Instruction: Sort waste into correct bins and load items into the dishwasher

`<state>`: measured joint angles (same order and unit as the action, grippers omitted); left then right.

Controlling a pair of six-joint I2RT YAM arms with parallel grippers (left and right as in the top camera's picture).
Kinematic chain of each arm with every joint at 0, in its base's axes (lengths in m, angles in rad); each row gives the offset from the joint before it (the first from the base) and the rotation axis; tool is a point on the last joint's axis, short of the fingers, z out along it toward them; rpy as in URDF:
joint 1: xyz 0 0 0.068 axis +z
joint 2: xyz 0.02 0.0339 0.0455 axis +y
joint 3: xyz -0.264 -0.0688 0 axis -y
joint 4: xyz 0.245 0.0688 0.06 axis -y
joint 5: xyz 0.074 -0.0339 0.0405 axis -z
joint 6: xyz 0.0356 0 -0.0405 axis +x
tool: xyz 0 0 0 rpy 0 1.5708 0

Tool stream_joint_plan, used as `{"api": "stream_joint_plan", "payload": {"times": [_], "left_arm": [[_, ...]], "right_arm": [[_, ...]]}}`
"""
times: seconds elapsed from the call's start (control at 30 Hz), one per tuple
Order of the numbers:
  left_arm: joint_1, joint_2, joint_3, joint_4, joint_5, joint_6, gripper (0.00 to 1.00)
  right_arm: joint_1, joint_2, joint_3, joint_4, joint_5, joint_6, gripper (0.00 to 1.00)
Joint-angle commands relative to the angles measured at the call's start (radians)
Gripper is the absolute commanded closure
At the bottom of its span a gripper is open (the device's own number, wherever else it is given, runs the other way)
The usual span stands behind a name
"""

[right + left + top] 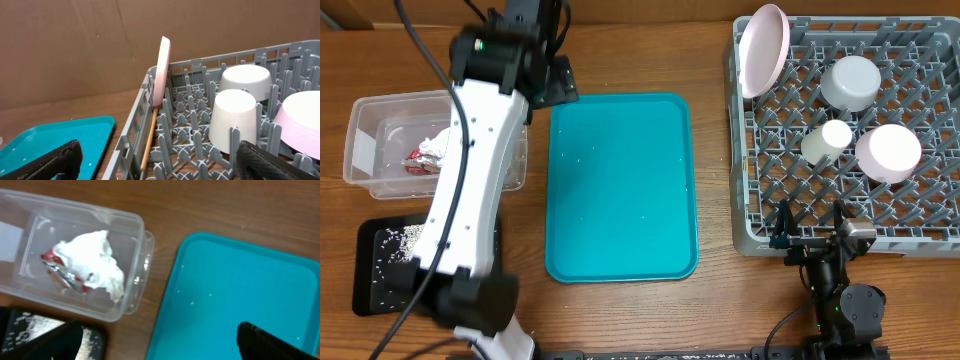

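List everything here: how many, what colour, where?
tub: one, clear, left
napkins: one wad, white, in tub
black tray: one, beside tub
rice: grains, white, on black tray
teal tray: one, centre
dish rack: one, grey, right
plate: one, pink, upright in rack
grey bowl: one, inverted in rack
pink bowl: one, inverted in rack
cup: one, white, inverted in rack
chopsticks: number unclear, wooden, in rack
left gripper: black, open, near tub
right gripper: black, open, by rack
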<state>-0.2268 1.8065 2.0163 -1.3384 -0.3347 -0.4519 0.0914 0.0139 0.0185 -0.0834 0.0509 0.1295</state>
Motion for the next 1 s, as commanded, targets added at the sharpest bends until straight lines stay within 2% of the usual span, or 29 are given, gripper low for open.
{"api": "stream_joint_plan", "payload": {"times": [0.0,0.13,0.2,0.47,0.77,0.97], "left_arm": [[0.005,-0.169,-0.241,0.121,0.04,0.048,0.0],[0.008,-0.332,-0.524,0.302,0.039,0.125,0.0],[0.018,-0.458,-0.727,0.423,0.04,0.189,0.0],[0.085,-0.768,-1.167,0.702,0.046,0.203,0.0],[0.147,-1.062,-1.46,0.894,0.098,0.206,0.0],[0.161,-1.175,-1.536,0.899,0.1,0.214,0.0]], "right_arm": [[-0.008,-0.011,-0.01,0.003,-0.005,-0.006,0.0],[-0.008,-0.011,-0.01,0.003,-0.005,-0.006,0.0],[-0.008,-0.011,-0.01,0.003,-0.005,-0.006,0.0],[-0.008,-0.011,-0.01,0.003,-0.005,-0.006,0.0],[-0.008,-0.011,-0.01,0.003,-0.005,-0.006,0.0],[-0.008,-0.011,-0.01,0.003,-0.005,-0.006,0.0]]}}
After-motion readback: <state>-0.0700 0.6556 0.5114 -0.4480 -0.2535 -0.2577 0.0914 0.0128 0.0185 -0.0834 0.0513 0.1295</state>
